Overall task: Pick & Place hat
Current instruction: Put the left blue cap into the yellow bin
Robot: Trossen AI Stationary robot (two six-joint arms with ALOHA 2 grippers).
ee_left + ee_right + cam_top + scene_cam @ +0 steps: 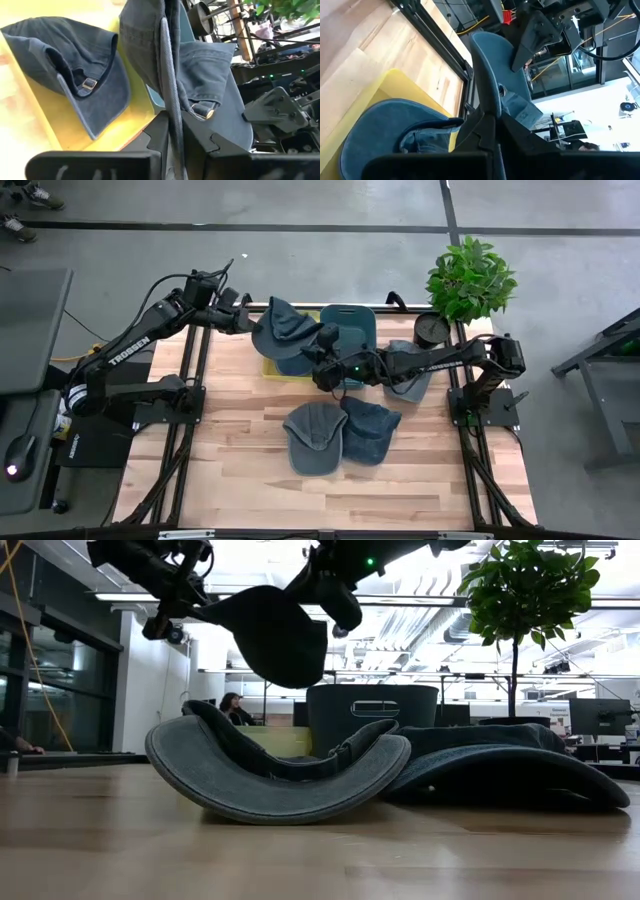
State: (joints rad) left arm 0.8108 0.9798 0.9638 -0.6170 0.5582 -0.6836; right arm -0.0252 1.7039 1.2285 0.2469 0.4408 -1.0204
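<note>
High view: a pale wood table [250, 470] stands on grey concrete floor [330, 205], with a potted plant [470, 278] at the far right corner. 2 caps [340, 435] lie mid-table. The held hat [285, 328] hangs above the yellow tray [272, 370], pinched by the left gripper [245, 320] and right gripper [322, 350].

Low view: an office room opens behind.

Left wrist view: its fingers [160, 135] clamp hat fabric.

Right wrist view: closed on the brim.

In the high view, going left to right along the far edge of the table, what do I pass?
left gripper → held hat → right gripper → dark bin → black pot → plant.
</note>
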